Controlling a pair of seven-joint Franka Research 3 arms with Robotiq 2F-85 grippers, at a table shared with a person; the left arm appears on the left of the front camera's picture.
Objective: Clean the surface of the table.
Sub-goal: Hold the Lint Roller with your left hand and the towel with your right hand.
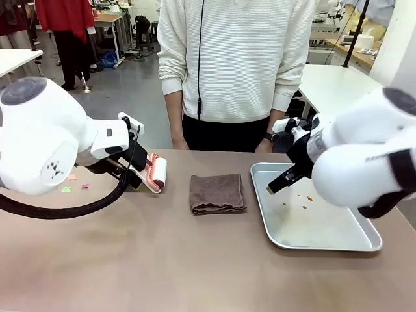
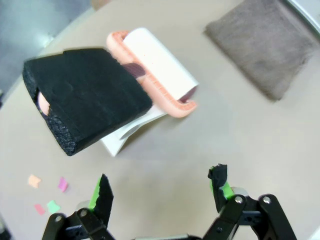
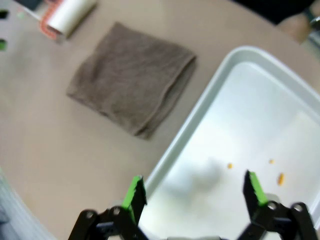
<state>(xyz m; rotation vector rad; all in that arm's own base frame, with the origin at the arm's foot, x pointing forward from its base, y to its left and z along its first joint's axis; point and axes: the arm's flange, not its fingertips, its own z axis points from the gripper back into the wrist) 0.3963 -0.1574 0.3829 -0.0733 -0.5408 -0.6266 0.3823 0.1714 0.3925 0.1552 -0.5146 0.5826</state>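
Brownish-tan and matte, the table (image 1: 162, 260) fills the foreground beneath both arms, a person standing at its far edge; a folded brown cloth (image 1: 218, 194) lies at its middle, a silver tray (image 1: 260, 201) holding a few orange crumbs (image 1: 304, 207) to the right, a lint roller (image 1: 158, 173) with a black foam block (image 2: 85, 97) on its handle to the left, coloured paper scraps (image 1: 66, 190) farther left; the left gripper (image 2: 160, 182) hangs over bare table beside the roller, fingers spread and empty; the right gripper (image 3: 194, 185) hangs over the tray's rim, fingers likewise released, grasping nothing.
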